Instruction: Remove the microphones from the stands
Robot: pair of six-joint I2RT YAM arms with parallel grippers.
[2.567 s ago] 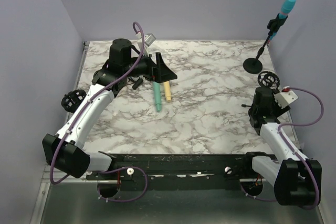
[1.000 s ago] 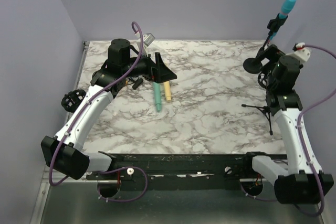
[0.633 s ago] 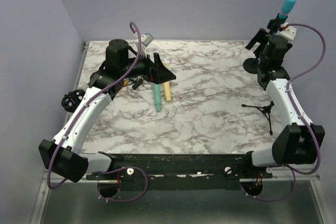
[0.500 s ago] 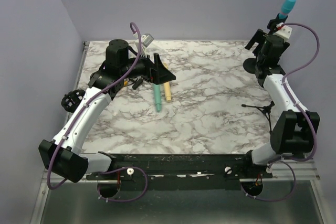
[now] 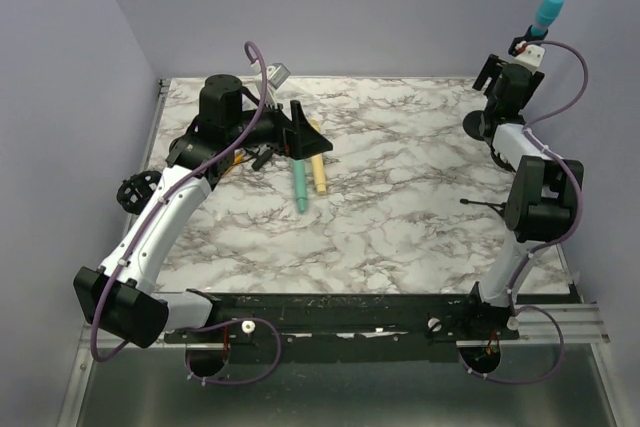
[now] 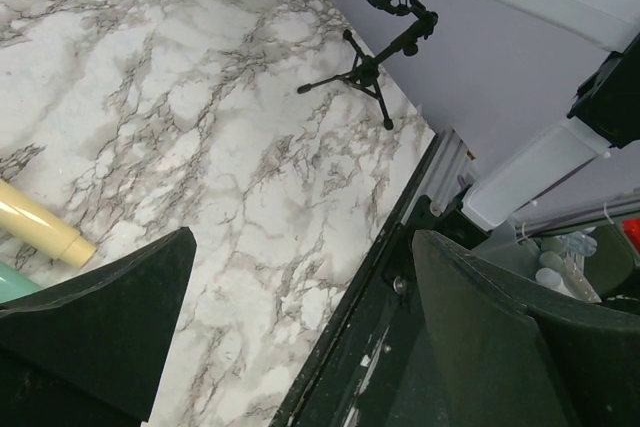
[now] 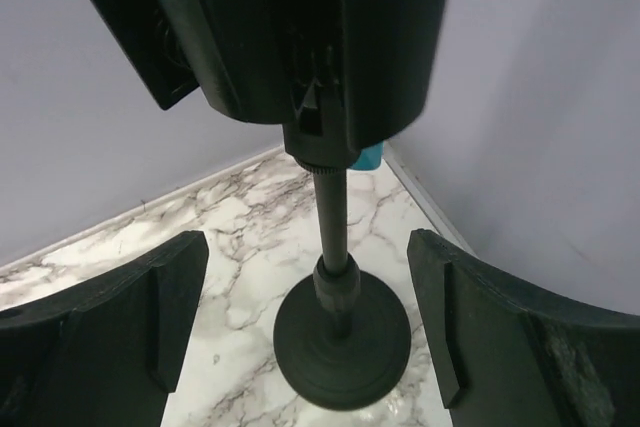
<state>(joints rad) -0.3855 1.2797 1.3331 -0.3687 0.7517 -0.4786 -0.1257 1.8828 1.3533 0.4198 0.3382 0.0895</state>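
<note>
Over at the two o'clock corner of the table (image 5: pixel 400 177), the microphone (image 5: pixel 546 11) sits up in its clip, teal head poking out at the top of the stand (image 7: pixel 333 212). So the job isn't done; nothing has come free yet.

The right gripper (image 7: pixel 305 247) is right there, though. Its fingers are spread wide, one on each side of the pole, touching nothing, and the round base (image 7: pixel 345 347) shows below between them. It looks to me like the approach is finished and the grab is what's left: close on the mic, then lift it clear of the clip.

The left gripper (image 6: pixel 300 247) hangs around eleven o'clock, fingers apart and empty, above two pens (image 5: pixel 308 180). A small tripod (image 5: pixel 492 205) stands at four o'clock, well away from the action.
</note>
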